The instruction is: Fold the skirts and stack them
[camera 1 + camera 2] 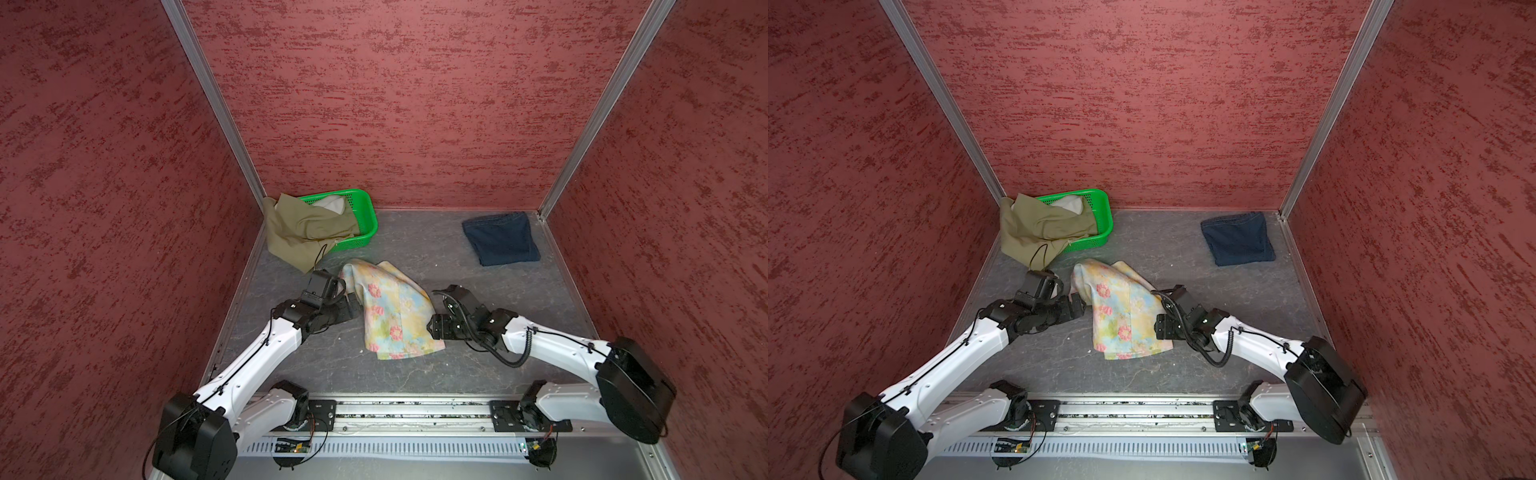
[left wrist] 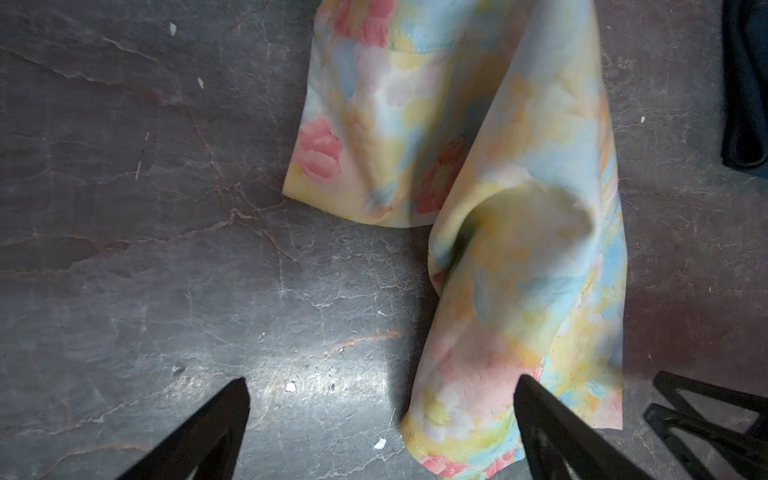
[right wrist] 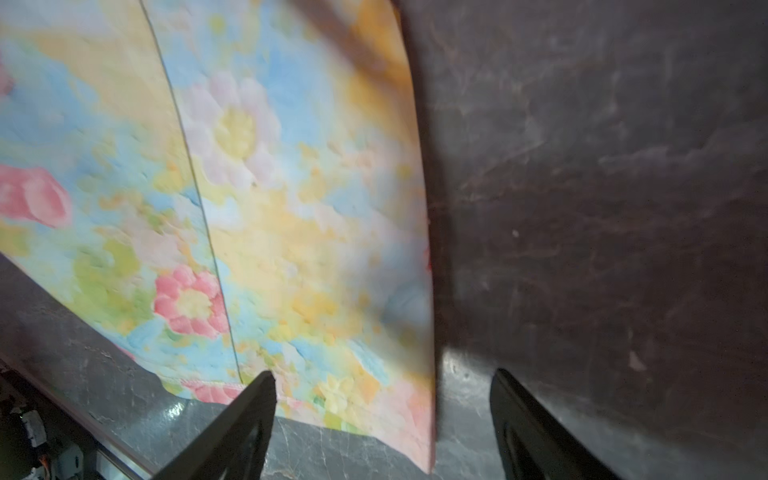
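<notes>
The pale floral skirt [image 1: 390, 309] [image 1: 1125, 309] lies rumpled and partly doubled over in the middle of the grey table. My left gripper [image 2: 384, 380] is open at its far-left edge, and a hemmed corner of the floral skirt [image 2: 478, 399] lies between the jaws beside one finger. At the near-right corner my right gripper [image 3: 384, 374] is open, its jaws astride the floral skirt's edge [image 3: 374, 395]. The dark blue denim skirt [image 1: 500, 239] [image 1: 1237, 239] lies folded at the back right. The olive-green skirt [image 1: 299, 232] [image 1: 1038, 232] hangs out of the basket.
A green perforated basket [image 1: 365, 212] [image 1: 1102, 210] stands in the back left corner with pale cloth inside. Red textured walls close in the table on three sides. A metal rail [image 1: 399, 415] with both arm bases runs along the front edge.
</notes>
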Motion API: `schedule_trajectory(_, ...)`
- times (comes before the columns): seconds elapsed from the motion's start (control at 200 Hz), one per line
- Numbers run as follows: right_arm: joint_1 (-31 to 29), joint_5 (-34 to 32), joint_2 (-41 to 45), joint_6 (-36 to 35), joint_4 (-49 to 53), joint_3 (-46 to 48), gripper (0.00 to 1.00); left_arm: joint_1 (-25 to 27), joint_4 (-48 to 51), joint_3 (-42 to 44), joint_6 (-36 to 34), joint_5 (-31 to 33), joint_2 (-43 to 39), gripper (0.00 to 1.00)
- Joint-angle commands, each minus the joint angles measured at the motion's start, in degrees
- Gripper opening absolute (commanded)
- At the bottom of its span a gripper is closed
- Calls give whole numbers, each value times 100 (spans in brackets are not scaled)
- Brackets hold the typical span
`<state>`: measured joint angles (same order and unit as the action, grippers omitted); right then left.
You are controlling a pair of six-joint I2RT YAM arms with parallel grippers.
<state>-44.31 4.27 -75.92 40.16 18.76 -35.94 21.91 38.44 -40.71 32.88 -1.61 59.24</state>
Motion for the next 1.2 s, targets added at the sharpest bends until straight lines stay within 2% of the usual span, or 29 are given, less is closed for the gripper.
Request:
schedule_trajectory(0.0,-220,48,-183,487,-285,120,78,15,13,-68,61,-77,-181,99)
schedule_trajectory(0.05,-253,79,-279,560,-380,181,75,23,22,-86,60,-76,-239,99)
schedule_trajectory(0.075,-253,114,-327,578,-473,220,69,24,13,-85,60,-74,-269,99)
schedule_trajectory(0.115,-253,134,-370,609,-586,260,53,24,-2,-86,60,-85,-311,99)
schedule_trajectory(0.155,-257,76,-319,640,-627,272,31,23,7,-98,60,-101,-360,99)
schedule_trajectory(0.165,-261,47,-289,646,-621,260,23,24,11,-102,60,-107,-365,99)
schedule_trajectory(0.175,-257,25,-281,644,-611,253,21,24,12,-110,60,-111,-382,99)
schedule_trajectory(0.18,-258,-2,-261,643,-600,239,16,24,18,-111,60,-111,-384,99)
schedule_trajectory(0.22,-257,-167,-136,599,-474,115,0,32,32,-119,52,-122,-433,99)
schedule_trajectory(0.346,-253,-701,371,411,275,-701,0,41,70,-185,3,-192,-658,99)
schedule_trajectory(0.436,-242,-1030,653,320,806,-1616,0,50,135,-281,-74,-234,-861,100)
schedule_trajectory(0.591,-226,-1328,574,298,1225,-3137,0,50,99,-412,-220,-410,-1155,99)
schedule_trajectory(0.761,-217,-1659,128,220,1410,-4715,0,50,-136,-493,-353,-699,-1264,100)
schedule_trajectory(1.027,-189,-2880,-1049,-503,2333,-7661,0,93,-535,-498,-544,-1289,-1233,100)
schedule_trajectory(1.192,-173,-3474,-1819,-878,2866,-9301,0,307,-909,-269,-660,-1581,-1325,100)
